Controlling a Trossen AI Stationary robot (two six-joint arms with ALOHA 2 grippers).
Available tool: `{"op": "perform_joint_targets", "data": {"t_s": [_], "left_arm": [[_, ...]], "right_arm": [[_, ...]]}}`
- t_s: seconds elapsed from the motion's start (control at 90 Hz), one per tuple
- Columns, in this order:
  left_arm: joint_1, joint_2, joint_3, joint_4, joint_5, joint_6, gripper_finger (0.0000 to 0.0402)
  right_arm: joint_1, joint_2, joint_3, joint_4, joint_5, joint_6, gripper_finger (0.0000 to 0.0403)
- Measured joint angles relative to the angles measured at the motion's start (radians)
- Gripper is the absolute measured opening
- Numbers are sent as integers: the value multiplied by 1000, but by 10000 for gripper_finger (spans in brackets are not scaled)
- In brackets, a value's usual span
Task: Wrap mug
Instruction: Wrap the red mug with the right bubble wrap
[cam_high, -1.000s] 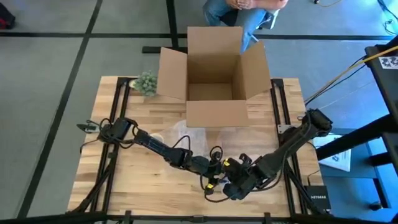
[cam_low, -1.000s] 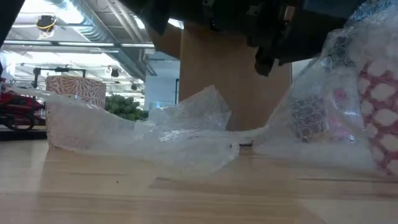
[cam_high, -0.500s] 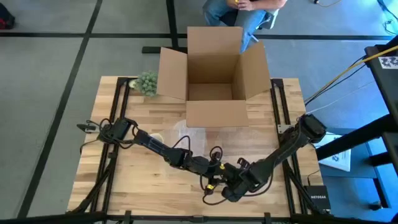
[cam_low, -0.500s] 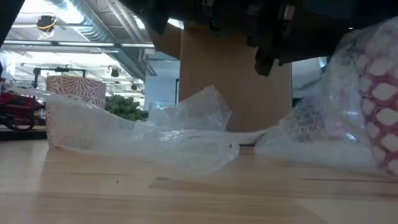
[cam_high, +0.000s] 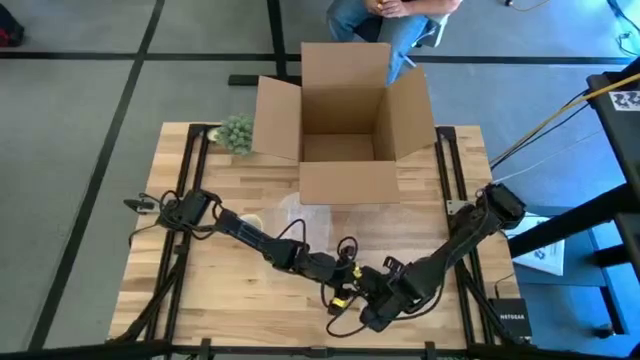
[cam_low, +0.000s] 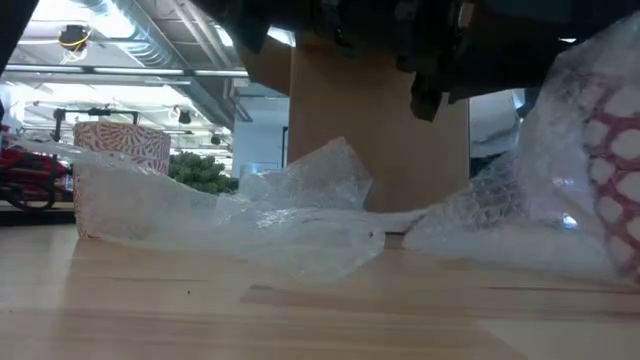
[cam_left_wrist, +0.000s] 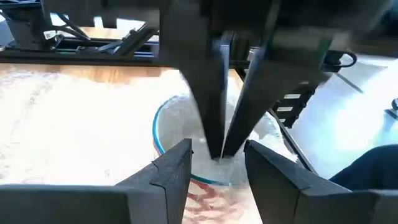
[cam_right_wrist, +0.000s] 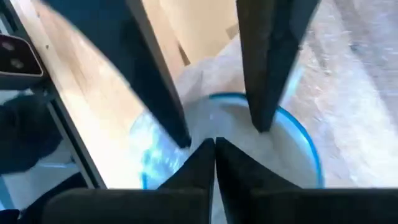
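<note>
My wooden table (cam_high: 230, 195) stands on grey carpet (cam_high: 80, 130) crossed by dark lines. A seated person (cam_high: 385, 18) in jeans is beyond the table's far edge. Level across the table: ceiling ducts and lights (cam_low: 150, 45) overhead.

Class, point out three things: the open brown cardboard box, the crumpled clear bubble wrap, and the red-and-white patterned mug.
open brown cardboard box (cam_high: 345, 182): high view, near flap.
crumpled clear bubble wrap (cam_low: 300, 215): low view, raised middle fold.
red-and-white patterned mug (cam_low: 612, 150): low view, side seen through wrap.
</note>
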Motion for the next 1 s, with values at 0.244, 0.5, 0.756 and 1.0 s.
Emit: {"op": "perform_joint_targets", "data": {"t_s": [0.244,0.5,0.756,1.0], "left_arm": [[1,0,0,0,-4,0,134],[0,0,0,2,-1,-4,134],[0,0,0,-1,-2,0,134],[1,0,0,-1,-3,-6,134]], "right_arm": [[-1,4,-34,45,90,28,1],[-2,0,-214,258,1,110,1],[-8,-13,-128,145,-52,55,1],[5,-42,57,-109,38,50,1]]}}
